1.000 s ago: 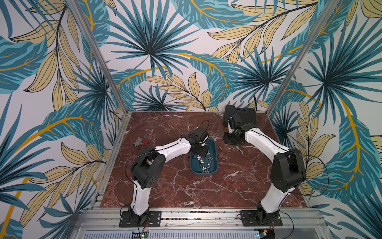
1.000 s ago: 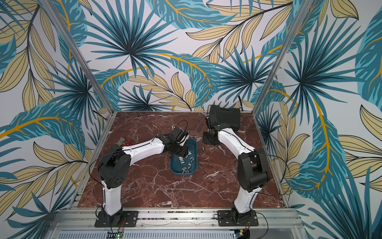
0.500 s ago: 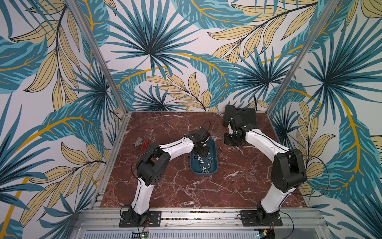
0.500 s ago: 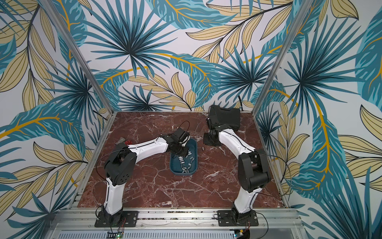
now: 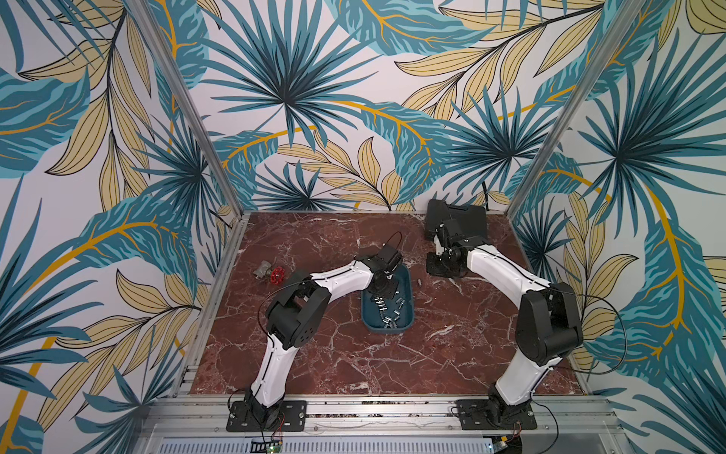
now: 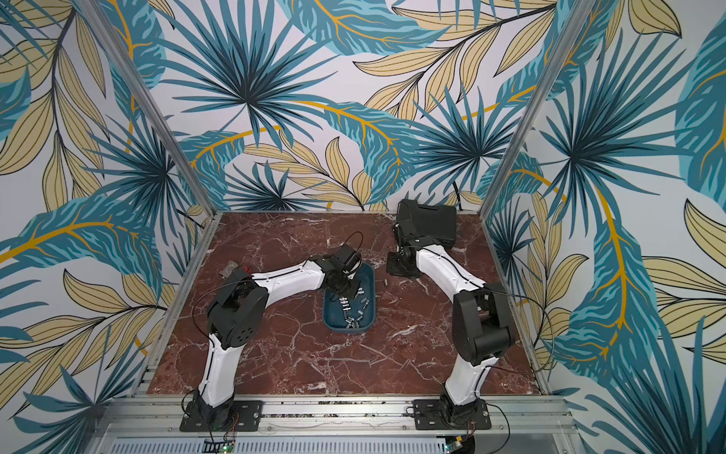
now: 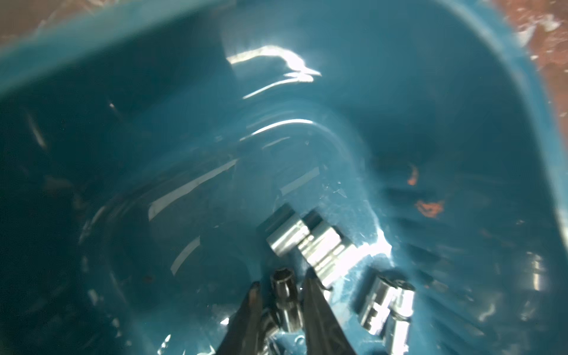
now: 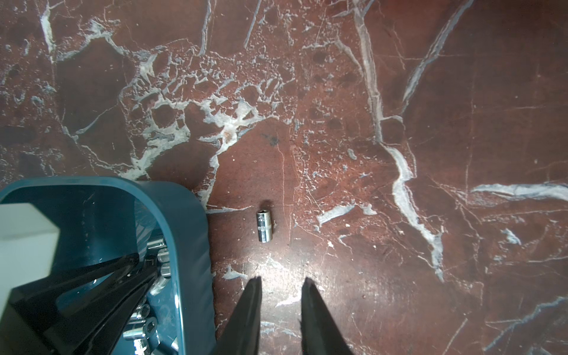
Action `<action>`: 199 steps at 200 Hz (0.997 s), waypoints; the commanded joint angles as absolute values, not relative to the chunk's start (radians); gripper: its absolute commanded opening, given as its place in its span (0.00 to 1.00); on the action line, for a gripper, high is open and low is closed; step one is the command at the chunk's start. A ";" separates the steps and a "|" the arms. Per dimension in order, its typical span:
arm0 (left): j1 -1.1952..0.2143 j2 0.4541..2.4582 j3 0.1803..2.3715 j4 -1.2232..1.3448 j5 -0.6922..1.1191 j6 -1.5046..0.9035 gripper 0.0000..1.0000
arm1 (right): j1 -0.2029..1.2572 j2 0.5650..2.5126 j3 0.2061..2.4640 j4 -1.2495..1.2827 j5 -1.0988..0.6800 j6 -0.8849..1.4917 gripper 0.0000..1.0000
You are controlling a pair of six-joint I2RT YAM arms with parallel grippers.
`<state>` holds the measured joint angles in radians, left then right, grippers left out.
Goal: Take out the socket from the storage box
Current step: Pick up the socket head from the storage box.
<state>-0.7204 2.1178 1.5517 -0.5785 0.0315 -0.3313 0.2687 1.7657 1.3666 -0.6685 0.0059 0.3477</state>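
Observation:
The teal storage box [image 5: 387,332] [image 6: 347,331] lies mid-table with several chrome sockets in it. My left gripper [image 5: 383,289] [image 6: 345,291] reaches down into its far end. In the left wrist view that gripper [image 7: 282,281] is shut on a small chrome socket [image 7: 285,295] whose open end faces up toward the camera. More sockets [image 7: 307,239] lie blurred on the box floor [image 7: 399,92]. My right gripper [image 5: 442,269] [image 8: 282,281] hangs over the bare table to the right of the box's far end, open a little and empty. One loose socket [image 8: 264,227] [image 5: 419,282] lies on the marble just beyond its tips.
A black tool case [image 5: 459,220] [image 6: 428,222] stands at the back right, behind the right arm. A grey valve with a red handwheel [image 5: 275,275] lies near the left edge. The box rim [image 8: 190,246] runs close beside the right gripper.
The left arm's elbow has swung over and the left jaws have closed in on a socket inside the box. The right arm has not moved.

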 commanded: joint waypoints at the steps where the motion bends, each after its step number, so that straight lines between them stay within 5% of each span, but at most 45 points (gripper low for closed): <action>1: -0.724 2.146 1.594 -0.604 0.010 -0.336 0.25 | 0.266 1.772 1.345 -0.662 -0.003 0.358 0.25; 98: -0.733 2.147 1.604 -0.619 -0.021 -0.330 0.12 | 0.265 1.770 1.342 -0.663 -0.005 0.354 0.25; 199: -0.601 1.783 1.478 -0.607 -0.195 -0.352 0.12 | 0.262 1.778 1.355 -0.663 -0.017 0.352 0.25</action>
